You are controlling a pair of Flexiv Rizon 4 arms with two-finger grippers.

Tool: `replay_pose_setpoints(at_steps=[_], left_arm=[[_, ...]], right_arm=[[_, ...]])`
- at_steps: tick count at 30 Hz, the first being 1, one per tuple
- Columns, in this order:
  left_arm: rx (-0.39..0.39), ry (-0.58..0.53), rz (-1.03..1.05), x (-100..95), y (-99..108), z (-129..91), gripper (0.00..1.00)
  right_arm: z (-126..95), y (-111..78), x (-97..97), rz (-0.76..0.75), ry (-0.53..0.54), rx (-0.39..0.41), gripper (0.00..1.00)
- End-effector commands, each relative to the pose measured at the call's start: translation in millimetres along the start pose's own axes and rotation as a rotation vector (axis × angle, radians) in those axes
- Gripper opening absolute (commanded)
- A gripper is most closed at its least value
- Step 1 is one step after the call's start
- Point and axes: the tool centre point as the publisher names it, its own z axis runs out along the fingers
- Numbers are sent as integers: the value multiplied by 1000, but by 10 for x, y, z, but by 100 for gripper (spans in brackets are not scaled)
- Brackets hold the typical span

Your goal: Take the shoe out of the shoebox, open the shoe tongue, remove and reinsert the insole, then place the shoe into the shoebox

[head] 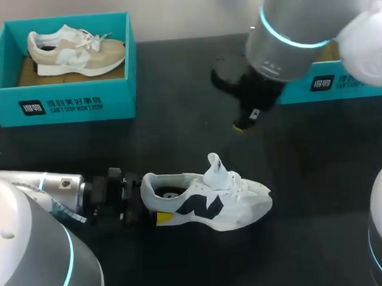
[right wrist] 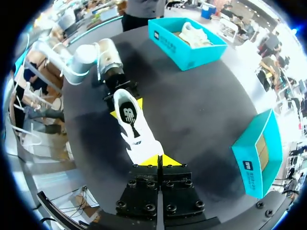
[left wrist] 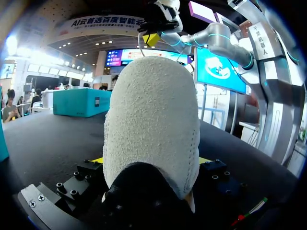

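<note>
Black desk (head: 174, 79) with a white shoe (head: 208, 203) standing on its sole, heel in the left hand (head: 152, 200).
The left hand's fingers clamp the heel from both sides, and the toe points away from it. The right hand (right wrist: 158, 160) hangs above the toe end, its yellow tips pressed together on nothing. A teal box (right wrist: 256, 163) lies off to that hand's side. A second box (head: 59, 102), well beyond the left hand, holds a beige shoe (head: 75, 51).

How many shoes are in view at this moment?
2. A white sneaker lies on the table, heel gripped by the left gripper. A beige sneaker sits in the teal shoebox at far left. The other shoebox looks empty.
</note>
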Motion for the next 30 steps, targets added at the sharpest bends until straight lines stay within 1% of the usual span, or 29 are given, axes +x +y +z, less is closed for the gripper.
replay_pose_setpoints(at_steps=[1, 10, 11, 12, 14, 16, 17, 20, 21, 23, 25, 26, 30], left_arm=[[0, -2, 0, -6, 27, -24, 0], [0, -2, 0, -6, 27, -24, 0], [0, -2, 0, -6, 27, -24, 0], [0, -2, 0, -6, 27, -24, 0], [0, -2, 0, -6, 27, -24, 0], [0, -2, 0, -6, 27, -24, 0], [0, -2, 0, -6, 27, -24, 0], [0, -2, 0, -6, 27, -24, 0], [0, -2, 0, -6, 27, -24, 0], [0, -2, 0, -6, 27, -24, 0], [0, -2, 0, -6, 27, -24, 0], [0, -2, 0, -6, 27, -24, 0], [0, -2, 0, -6, 27, -24, 0]], right_arm=[[43, 178, -19, 1, 7, 151, 0], [43, 178, -19, 1, 7, 151, 0], [43, 240, 24, -28, -7, 157, 0], [37, 315, 65, -88, -11, 154, 0], [9, 434, 131, -169, -18, 129, 0], [17, 524, 193, -243, -1, 118, 0], [32, 554, 228, -283, 24, 116, 0], [108, 620, 347, -339, 73, 98, 0], [143, 639, 399, -348, 78, 98, 0], [218, 689, 513, -397, 122, 94, 0], [253, 732, 610, -427, 137, 102, 0], [234, 735, 622, -458, 114, 121, 0], [234, 735, 622, -458, 114, 121, 0]])
